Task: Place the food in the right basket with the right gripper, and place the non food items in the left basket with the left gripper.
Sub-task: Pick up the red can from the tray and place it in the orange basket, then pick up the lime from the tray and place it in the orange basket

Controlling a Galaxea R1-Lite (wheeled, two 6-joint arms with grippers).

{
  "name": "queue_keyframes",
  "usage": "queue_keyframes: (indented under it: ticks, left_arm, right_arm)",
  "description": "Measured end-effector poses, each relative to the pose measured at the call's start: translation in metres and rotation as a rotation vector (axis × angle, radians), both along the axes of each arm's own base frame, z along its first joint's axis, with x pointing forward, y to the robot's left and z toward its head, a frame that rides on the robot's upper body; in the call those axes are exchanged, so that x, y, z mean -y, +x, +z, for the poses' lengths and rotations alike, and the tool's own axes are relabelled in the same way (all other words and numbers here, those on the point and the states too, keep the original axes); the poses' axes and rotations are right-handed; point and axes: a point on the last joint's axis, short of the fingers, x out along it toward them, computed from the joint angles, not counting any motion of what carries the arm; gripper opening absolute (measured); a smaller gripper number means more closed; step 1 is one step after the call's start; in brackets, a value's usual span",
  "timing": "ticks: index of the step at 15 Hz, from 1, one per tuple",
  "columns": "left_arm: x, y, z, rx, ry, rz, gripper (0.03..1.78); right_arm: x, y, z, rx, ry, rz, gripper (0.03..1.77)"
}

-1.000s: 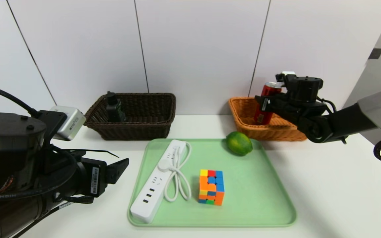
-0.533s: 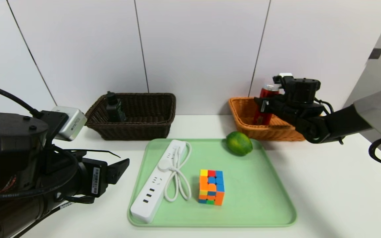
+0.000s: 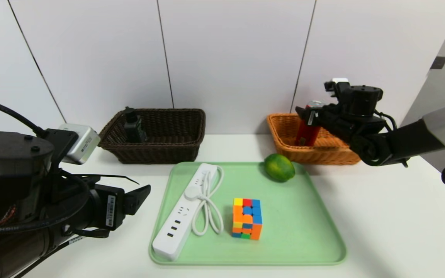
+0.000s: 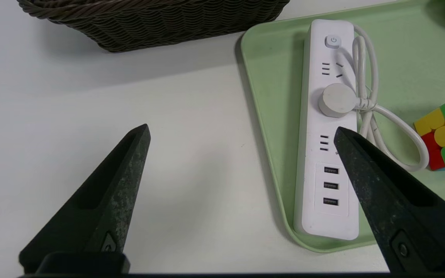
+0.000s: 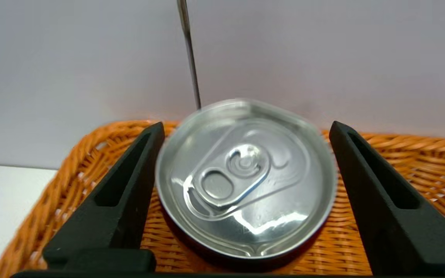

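Note:
A red drink can (image 3: 307,133) stands inside the orange basket (image 3: 280,137) at the back right. My right gripper (image 3: 304,114) is around its upper end, open; in the right wrist view the silver can top (image 5: 245,173) lies between the spread fingers (image 5: 129,181) of that gripper (image 5: 245,127). On the green tray (image 3: 303,235) lie a lime (image 3: 279,167), a white power strip (image 3: 185,212) with its cord, and a colourful cube (image 3: 247,218). My left gripper (image 3: 141,197) waits open left of the tray, with the power strip (image 4: 328,135) beside it.
The dark brown basket (image 3: 160,150) at the back left holds a dark bottle (image 3: 133,125). White wall panels rise directly behind both baskets. White tabletop surrounds the tray on either side and in front.
The right gripper lowered the can into the orange basket, opened and is still around the can's upper end. The left arm has not moved.

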Motion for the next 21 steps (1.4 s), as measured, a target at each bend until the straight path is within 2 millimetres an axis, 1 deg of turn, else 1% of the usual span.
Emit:
queue_keyframes:
  ticks: [2,8,11,13,15,17,19,21]
  left_arm:
    - [0.0,0.0,0.0,0.001,-0.002,0.002,1.69]
    - [-0.001,-0.001,0.0,0.003,-0.005,0.003,1.69]
    - [-0.002,-0.002,0.0,0.004,-0.006,0.003,1.69]
    - [-0.002,-0.003,0.001,0.006,-0.009,0.003,1.69]
    - [-0.002,-0.003,0.001,0.008,-0.01,0.003,1.69]
    - [-0.003,-0.004,0.002,0.01,-0.012,0.004,1.69]
    - [-0.004,-0.005,0.003,0.015,-0.016,0.004,1.69]
    - [-0.004,-0.005,0.003,0.017,-0.018,0.004,1.69]
  right_arm:
    - [0.0,-0.01,0.016,0.002,-0.018,0.003,1.54]
    - [-0.004,-0.053,0.083,0.029,-0.052,0.042,1.63]
    - [-0.015,-0.081,0.122,-0.019,-0.045,0.057,1.66]
    - [-0.027,-0.103,0.149,-0.068,-0.01,0.055,1.67]
    - [-0.04,-0.126,0.171,-0.148,0.027,0.063,1.68]
    - [-0.05,-0.149,0.182,-0.264,0.054,0.072,1.68]
    - [-0.057,-0.166,0.178,-0.404,0.078,0.074,1.69]
    - [-0.059,-0.178,0.17,-0.532,0.075,0.081,1.69]
